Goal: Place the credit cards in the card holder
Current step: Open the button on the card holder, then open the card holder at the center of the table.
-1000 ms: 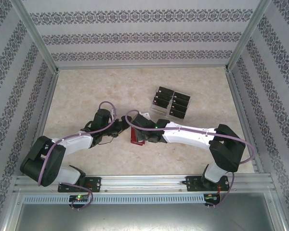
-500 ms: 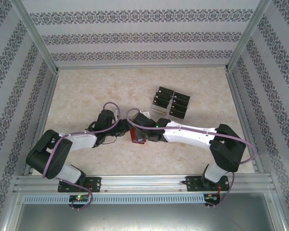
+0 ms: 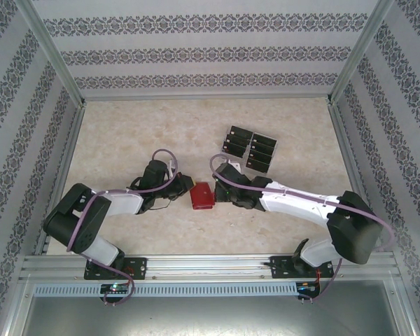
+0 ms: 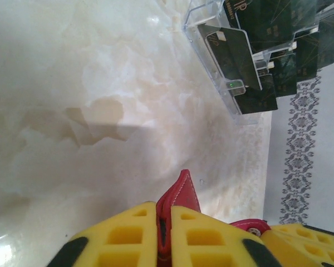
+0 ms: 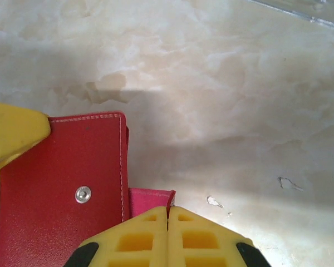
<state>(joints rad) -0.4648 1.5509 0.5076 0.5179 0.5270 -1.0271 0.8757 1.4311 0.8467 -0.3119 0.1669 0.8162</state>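
**Card holder pinched mid-counter**

The left claw [image 4: 165, 214] is clenched on the left edge of the red card holder [image 3: 201, 197]. The right claw [image 5: 168, 217] is clenched, its tips at the holder's tab. The credit cards [image 3: 250, 148] stand in a clear rack [image 4: 193, 22], just right of centre.

The card holder [image 5: 50, 161] looked like matt red leather with a shiny metal snap [image 5: 83, 194] — the surface [image 5: 239, 83] was smooth, glossy, marble-patterned; the rack [image 4: 220, 83], clear plastic.
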